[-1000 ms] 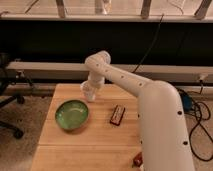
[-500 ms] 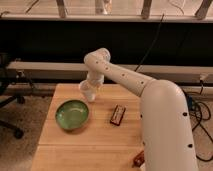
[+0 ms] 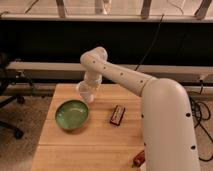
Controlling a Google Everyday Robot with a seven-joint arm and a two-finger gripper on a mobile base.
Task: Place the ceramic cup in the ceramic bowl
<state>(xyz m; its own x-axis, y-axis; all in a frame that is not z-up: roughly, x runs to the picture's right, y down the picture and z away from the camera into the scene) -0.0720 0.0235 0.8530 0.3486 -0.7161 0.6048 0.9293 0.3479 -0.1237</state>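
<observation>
The pincer [image 3: 88, 90], clamped on the cup [image 3: 83, 93], hung just behind the bowl [image 3: 72, 115] — the step called for centring it, lowering gently, then letting go.

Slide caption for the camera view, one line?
Gripper holding ceramic cup just beyond ceramic bowl rim, above wooden table.

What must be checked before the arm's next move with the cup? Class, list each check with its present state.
1. Ceramic cup at the gripper: ok.
2. Hold on the cup secure: cannot tell.
3. Ceramic bowl upright and empty: ok.
4. Cup centred over the bowl: not ok, it is by the bowl's far right rim.
5. Small dark object right of the bowl, apart from it: ok.
</observation>
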